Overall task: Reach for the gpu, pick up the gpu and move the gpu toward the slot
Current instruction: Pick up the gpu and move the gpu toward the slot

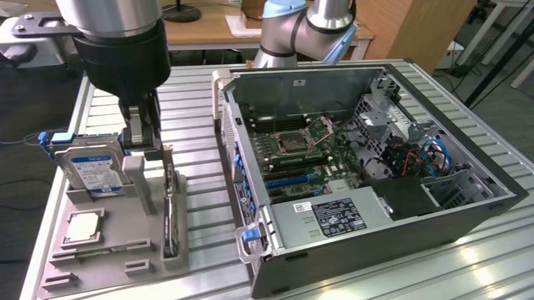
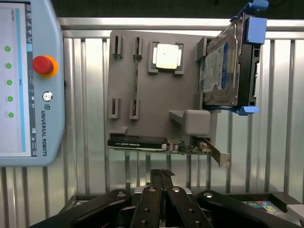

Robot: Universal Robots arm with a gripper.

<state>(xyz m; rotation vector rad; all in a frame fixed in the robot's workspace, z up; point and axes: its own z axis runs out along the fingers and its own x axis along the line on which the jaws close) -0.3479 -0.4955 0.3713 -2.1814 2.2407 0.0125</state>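
The gpu [image 1: 172, 215] is a thin dark card standing on edge along the right side of the grey fixture [image 1: 100, 250], in the exterior view's left. In the wrist view the gpu [image 2: 142, 143] lies along the fixture's edge with its silver bracket [image 2: 216, 155] at one end. My gripper [image 1: 149, 150] hangs above the fixture's far end, between the hard drive and the gpu, touching neither. Its fingers [image 2: 156, 178] are shut together with nothing between them, a short way off the card. The motherboard's blue slots [image 1: 288, 181] lie inside the open computer case [image 1: 467, 212].
A blue-labelled silver hard drive [image 1: 90, 172] stands in the fixture beside the gripper, and a square silver processor chip [image 1: 84, 226] lies nearer the front. A teach pendant [image 2: 28, 85] rests on the ribbed metal table [image 1: 192, 125]. The case wall [image 1: 229, 125] rises close to the gpu.
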